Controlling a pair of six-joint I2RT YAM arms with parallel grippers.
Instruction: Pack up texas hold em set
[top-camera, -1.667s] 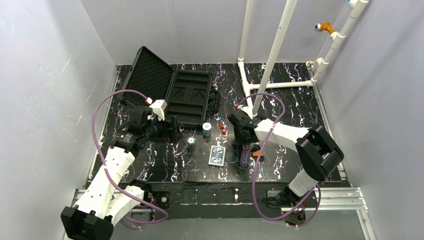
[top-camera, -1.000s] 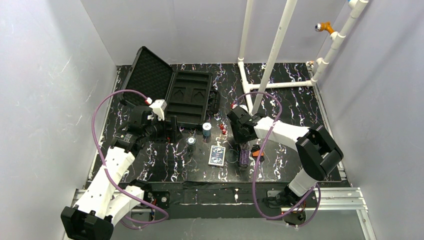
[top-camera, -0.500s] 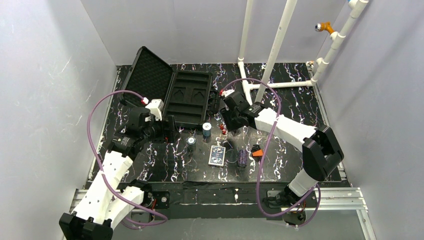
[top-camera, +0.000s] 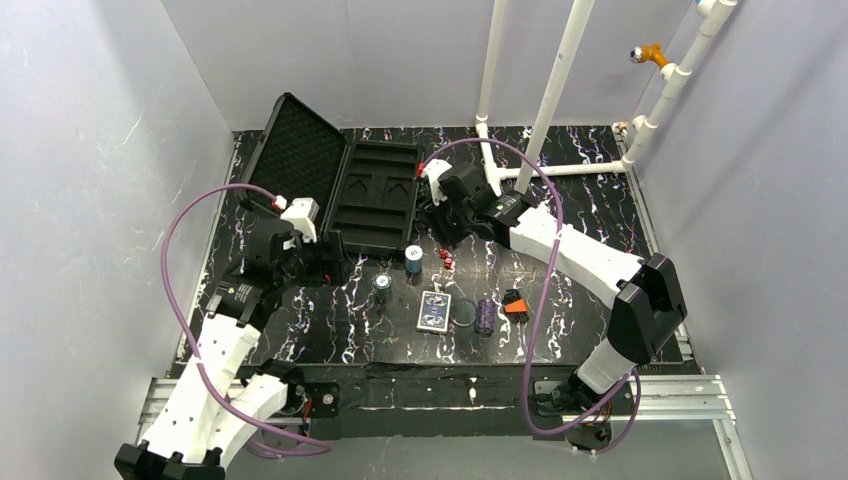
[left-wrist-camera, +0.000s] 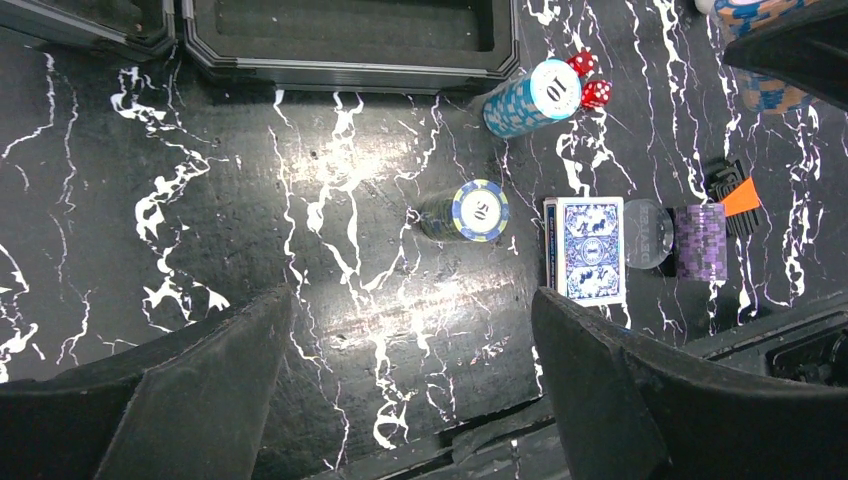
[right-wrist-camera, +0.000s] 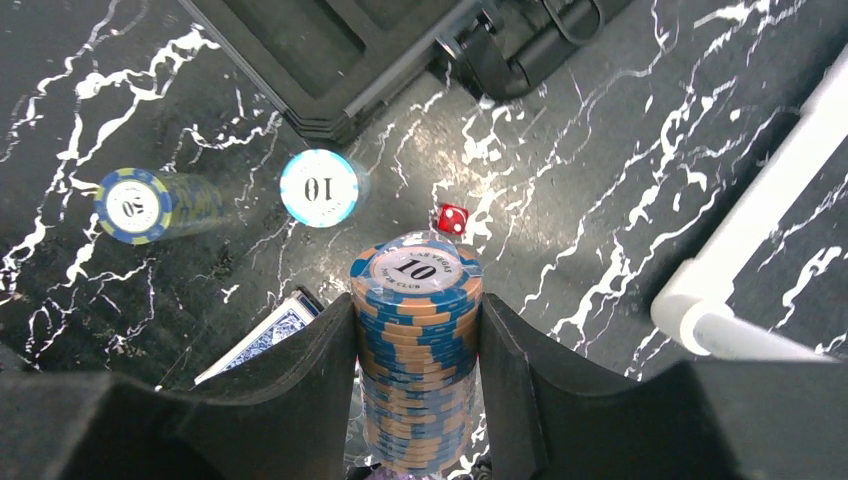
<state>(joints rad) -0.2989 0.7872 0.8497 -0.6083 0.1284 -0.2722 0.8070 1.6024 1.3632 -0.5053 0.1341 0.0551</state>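
Note:
The black case (top-camera: 305, 155) lies open at the back left, its moulded tray (top-camera: 385, 195) bare. My right gripper (top-camera: 443, 213) is shut on a blue-and-orange chip roll (right-wrist-camera: 415, 340) and holds it above the table by the tray's right corner (right-wrist-camera: 330, 60). A teal roll (top-camera: 413, 260), a dark roll (top-camera: 382, 287), the blue-backed deck (top-camera: 434, 311), a clear disc (top-camera: 463, 313) and a purple roll (top-camera: 486, 315) lie in front of the case. My left gripper (left-wrist-camera: 410, 390) is open and empty above bare table, left of the dark roll (left-wrist-camera: 465, 212).
Red dice (top-camera: 445, 258) lie beside the teal roll. A small orange-and-black object (top-camera: 515, 303) sits right of the purple roll. A white pipe frame (top-camera: 545, 110) stands at the back right, close to my right arm. Grey walls enclose the table.
My right gripper has lifted the blue-and-orange chip roll from beside the purple roll and carried it back and left towards the case. My left arm drew back slightly.

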